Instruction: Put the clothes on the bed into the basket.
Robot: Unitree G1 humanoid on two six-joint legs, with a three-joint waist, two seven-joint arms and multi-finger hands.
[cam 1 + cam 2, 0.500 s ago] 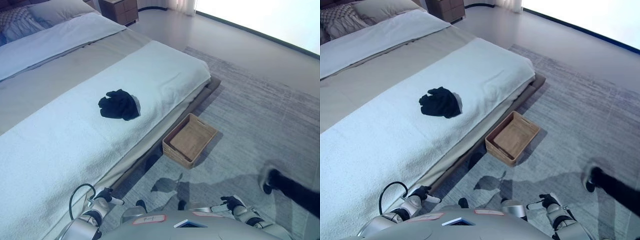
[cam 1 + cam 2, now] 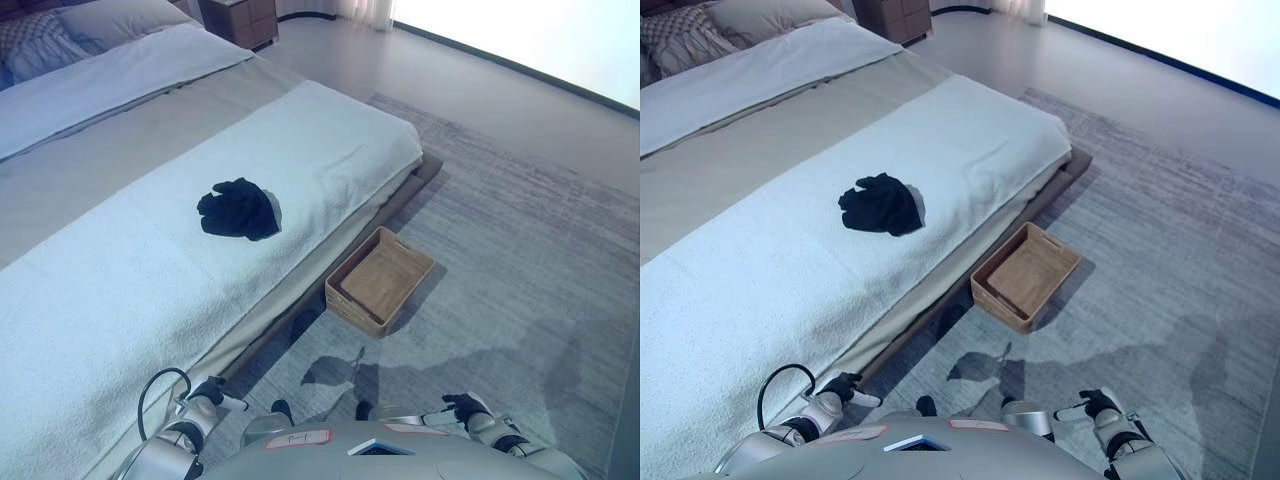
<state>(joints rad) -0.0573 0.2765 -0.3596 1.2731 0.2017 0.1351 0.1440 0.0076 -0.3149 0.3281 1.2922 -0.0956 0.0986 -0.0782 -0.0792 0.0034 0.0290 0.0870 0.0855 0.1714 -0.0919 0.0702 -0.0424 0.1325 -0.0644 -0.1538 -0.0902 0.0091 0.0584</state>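
Note:
A crumpled black garment [image 2: 240, 209] lies on the pale cover of the bed [image 2: 150, 260], about mid-way along it. A woven basket [image 2: 380, 279] stands on the rug beside the bed's edge; it holds nothing. My left hand [image 2: 208, 394] is low at the bottom left, near the bed's side, fingers loosely relaxed. My right hand [image 2: 462, 408] is low at the bottom right over the rug, fingers relaxed. Both hands are empty and far from the garment and the basket.
A grey rug [image 2: 520, 250] covers the floor right of the bed. Pillows [image 2: 40, 40] lie at the head of the bed, and a wooden nightstand [image 2: 238, 20] stands beyond it.
A person's dark leg and shoe at the right edge have gone out of view. My hands, the garment and the basket have not moved.

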